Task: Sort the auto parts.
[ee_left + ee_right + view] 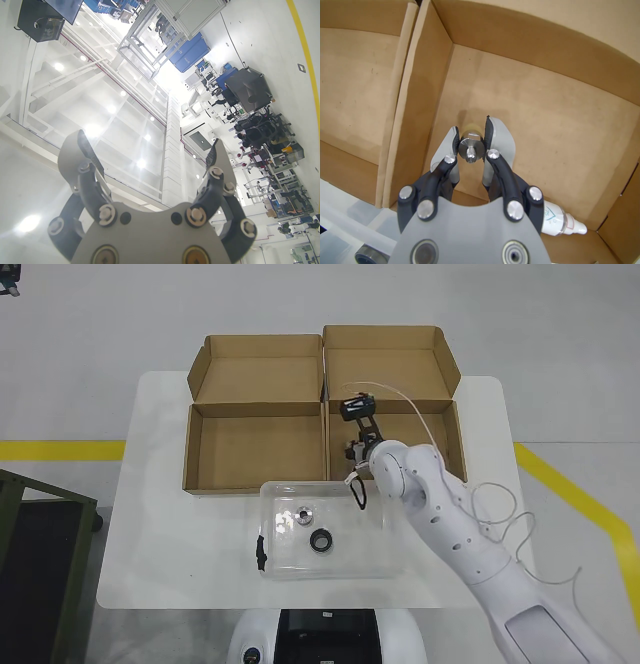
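Bolt (470, 148) in right pincer (471, 130), thread wristward.

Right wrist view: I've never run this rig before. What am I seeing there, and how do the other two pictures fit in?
This is a two-armed robot at a white table. The top view looks down from above the arms, and each wrist view looks along that arm's own gripper. The right gripper is shut on a threaded metal part over the right cardboard box, where a white bottle lies. The left gripper is open and points up at the room. The clear bin holds a dark ring and a silvery piece.
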Robot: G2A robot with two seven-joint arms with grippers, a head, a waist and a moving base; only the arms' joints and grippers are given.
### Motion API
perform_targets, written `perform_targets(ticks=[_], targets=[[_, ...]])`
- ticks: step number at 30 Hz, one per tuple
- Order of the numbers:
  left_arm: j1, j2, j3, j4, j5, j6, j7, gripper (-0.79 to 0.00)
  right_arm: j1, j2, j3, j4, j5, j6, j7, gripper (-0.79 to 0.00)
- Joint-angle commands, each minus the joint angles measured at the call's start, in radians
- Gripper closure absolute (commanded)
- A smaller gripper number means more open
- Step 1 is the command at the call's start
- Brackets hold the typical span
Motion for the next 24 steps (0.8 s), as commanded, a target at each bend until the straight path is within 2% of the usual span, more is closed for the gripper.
perform_targets(ticks=[1,3,4,5,10,13,19,20,24], targets=[[0.000,0.000,0.000,0.000,0.000,0.000,0.000,-0.785,0.009,-0.005,-0.007,0.018,-0.002,-0.003,0.003,-0.215],[0.000,0.000,0.000,0.000,0.000,0.000,0.000,-0.785,0.016,-0.010,-0.012,0.030,-0.003,-0.002,0.004,-0.496],[0.000,0.000,0.000,0.000,0.000,0.000,0.000,-0.785,0.019,-0.012,-0.013,0.034,-0.004,-0.003,0.005,-0.677],[0.000,0.000,0.000,0.000,0.000,0.000,0.000,-0.785,0.021,-0.014,-0.014,0.038,-0.003,-0.003,0.006,-0.757],[0.000,0.000,0.000,0.000,0.000,0.000,0.000,-0.785,0.023,-0.020,-0.005,0.029,-0.007,-0.004,-0.007,-0.696],[0.000,0.000,0.000,0.000,0.000,0.000,0.000,-0.785,0.011,-0.018,0.010,-0.004,-0.018,-0.012,-0.007,-0.573],[0.000,0.000,0.000,0.000,0.000,0.000,0.000,-0.785,-0.063,0.000,0.066,-0.155,-0.040,-0.066,-0.019,-0.665],[0.000,0.000,0.000,0.000,0.000,0.000,0.000,-0.785,-0.084,0.005,0.075,-0.187,-0.043,-0.091,-0.024,-0.705],[0.000,0.000,0.000,0.000,0.000,0.000,0.000,-0.785,-0.173,0.025,0.117,-0.320,-0.064,-0.206,-0.052,-0.785]])
